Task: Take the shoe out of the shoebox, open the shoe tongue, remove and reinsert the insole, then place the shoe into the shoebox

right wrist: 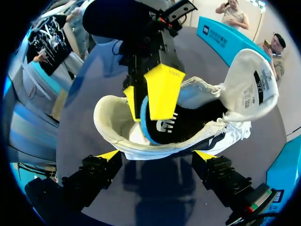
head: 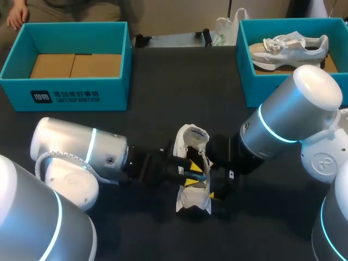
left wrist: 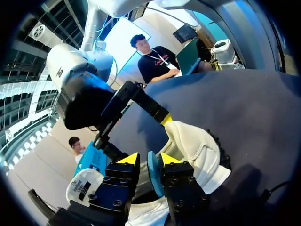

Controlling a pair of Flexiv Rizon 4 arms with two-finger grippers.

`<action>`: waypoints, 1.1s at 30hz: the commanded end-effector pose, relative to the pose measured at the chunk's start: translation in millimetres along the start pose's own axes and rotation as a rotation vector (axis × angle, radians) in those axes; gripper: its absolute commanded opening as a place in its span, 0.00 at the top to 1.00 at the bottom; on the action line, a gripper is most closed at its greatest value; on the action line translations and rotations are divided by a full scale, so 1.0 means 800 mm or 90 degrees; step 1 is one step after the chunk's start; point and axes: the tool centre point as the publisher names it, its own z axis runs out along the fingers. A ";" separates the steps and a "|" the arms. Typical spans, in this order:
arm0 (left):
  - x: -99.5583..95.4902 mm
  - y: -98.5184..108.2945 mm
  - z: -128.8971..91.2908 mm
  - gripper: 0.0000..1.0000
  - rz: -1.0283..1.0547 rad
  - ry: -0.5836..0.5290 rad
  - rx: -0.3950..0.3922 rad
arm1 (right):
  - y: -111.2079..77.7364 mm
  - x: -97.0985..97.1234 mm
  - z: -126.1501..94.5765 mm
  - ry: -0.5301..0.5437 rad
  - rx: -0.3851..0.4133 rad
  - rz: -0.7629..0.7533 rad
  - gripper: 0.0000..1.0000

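White shoe [head: 194, 202] lies near-far, tongue [head: 191, 136] far; left claw [left wrist: 149, 159] straddles insole [left wrist: 153, 173].

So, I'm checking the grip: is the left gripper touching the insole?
Touching. In the left wrist view the left gripper has only the right one of its yellow tips against the blue-edged insole standing between them.

My left gripper [left wrist: 150, 160] sits low in the view, its two yellow tips apart on either side of the blue-edged insole [left wrist: 153, 175], which stands on edge between them. Beneath and ahead lies the white shoe [left wrist: 200, 153] on the dark table [left wrist: 244, 108] – its padded collar faces the right gripper [left wrist: 138, 135], whose black fingers are spread wide – one yellow fingertip [left wrist: 166, 119] touches the collar. The labelled tongue [left wrist: 83, 186] is folded out beside my fingers.
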 end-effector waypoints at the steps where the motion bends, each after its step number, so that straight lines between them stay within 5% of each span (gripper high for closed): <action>1: -0.004 -0.013 -0.022 0.75 -0.003 0.008 -0.005 | 0.000 0.001 0.000 -0.001 0.001 0.001 0.00; 16: -0.004 -0.021 -0.032 0.70 -0.013 0.114 -0.013 | 0.000 0.001 0.000 -0.001 0.001 0.001 0.00; 33: -0.008 -0.031 -0.074 0.70 0.014 0.254 -0.023 | -0.072 -0.018 -0.071 0.008 -0.014 0.006 0.00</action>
